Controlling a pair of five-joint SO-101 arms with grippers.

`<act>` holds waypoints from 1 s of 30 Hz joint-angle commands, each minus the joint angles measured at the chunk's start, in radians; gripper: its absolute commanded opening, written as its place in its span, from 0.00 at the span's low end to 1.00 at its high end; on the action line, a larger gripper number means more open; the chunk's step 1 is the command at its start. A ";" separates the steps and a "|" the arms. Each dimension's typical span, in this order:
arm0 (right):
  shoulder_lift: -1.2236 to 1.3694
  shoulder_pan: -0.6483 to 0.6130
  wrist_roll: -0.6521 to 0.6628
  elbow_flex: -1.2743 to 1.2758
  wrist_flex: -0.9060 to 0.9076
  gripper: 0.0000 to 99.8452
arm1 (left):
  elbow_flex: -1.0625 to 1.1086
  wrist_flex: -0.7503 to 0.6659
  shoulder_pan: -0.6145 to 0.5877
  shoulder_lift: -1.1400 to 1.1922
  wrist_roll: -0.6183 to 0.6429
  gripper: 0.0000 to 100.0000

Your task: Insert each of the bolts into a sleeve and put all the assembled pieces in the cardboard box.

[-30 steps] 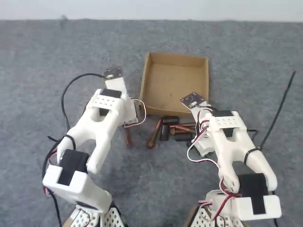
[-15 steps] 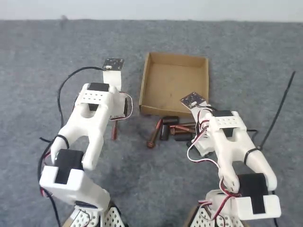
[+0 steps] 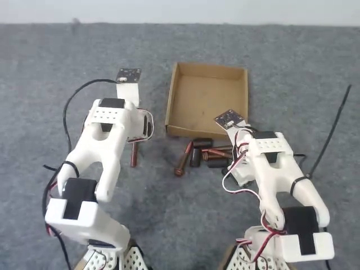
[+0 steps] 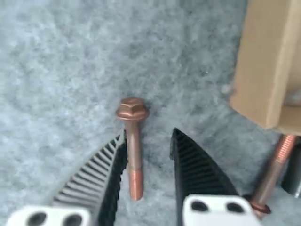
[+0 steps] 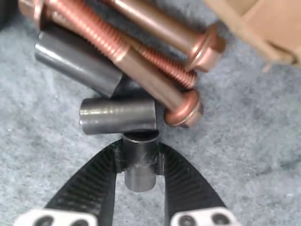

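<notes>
On grey carpeted tabletop at far left, the left arm (image 3: 104, 140) holds its jaws released astride a lone copper bolt (image 4: 133, 146). The bolt lies flat, shank against one jaw with a gap to the other, and its hex head sits just past the tips. Seen from above, its long axis runs roughly 12 to 6 o'clock, in line with the jaws, so a plain squeeze looks enough to take it. The cardboard box (image 3: 207, 101) sits near, at about 2 o'clock from that bolt. At 3 o'clock, just beside the box's near wall, lies a heap of loose bolts (image 3: 216, 152) and dark sleeves (image 3: 201, 143). At right, the right arm's jaws are clenched on a steel sleeve (image 5: 139, 169), its axis running along them. A second sleeve (image 5: 117, 116) lies crosswise against its far end and may be dragged when the first is lifted.
</notes>
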 commanded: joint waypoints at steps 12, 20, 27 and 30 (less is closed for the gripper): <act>-0.001 -0.010 -0.002 -0.044 0.010 0.01 | 0.056 -0.080 0.008 -0.009 0.014 0.15; -0.001 -0.010 -0.002 -0.044 0.010 0.01 | 0.056 -0.092 -0.002 -0.008 0.015 0.15; 0.001 -0.010 -0.002 -0.044 0.010 0.01 | 0.051 -0.183 -0.018 0.074 0.269 0.13; 0.001 -0.010 -0.002 -0.044 0.010 0.01 | 0.031 -0.167 -0.023 0.081 0.276 0.12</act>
